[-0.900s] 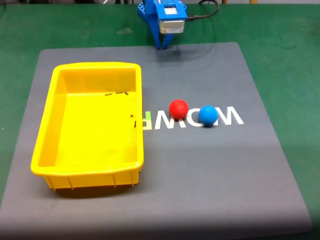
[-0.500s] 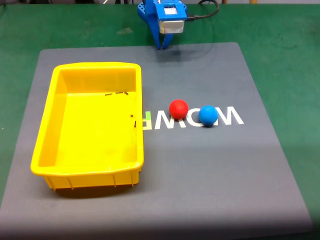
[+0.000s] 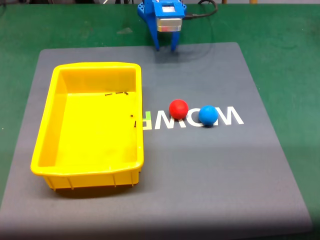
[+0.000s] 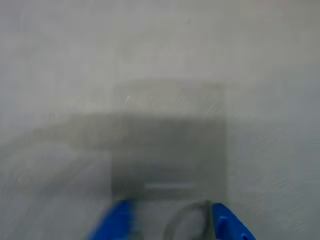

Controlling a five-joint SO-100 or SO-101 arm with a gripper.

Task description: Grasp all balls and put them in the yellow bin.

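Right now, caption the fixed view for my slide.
Open gripper above mat; red ball, blue ball outside yellow bin.

The arm (image 3: pixel 165 12) at the far edge of the table is built from bright blue plastic parts, with a pale silver-grey block (a motor housing, by the look of it) set into its front face. A dark cable (image 3: pixel 202 11) loops off to the right in the fixed view. Two slim blue fingers (image 3: pixel 157 44) taper downward below the block. In the wrist view the fingertips (image 4: pixel 227 225) appear as blurred blue wedges.
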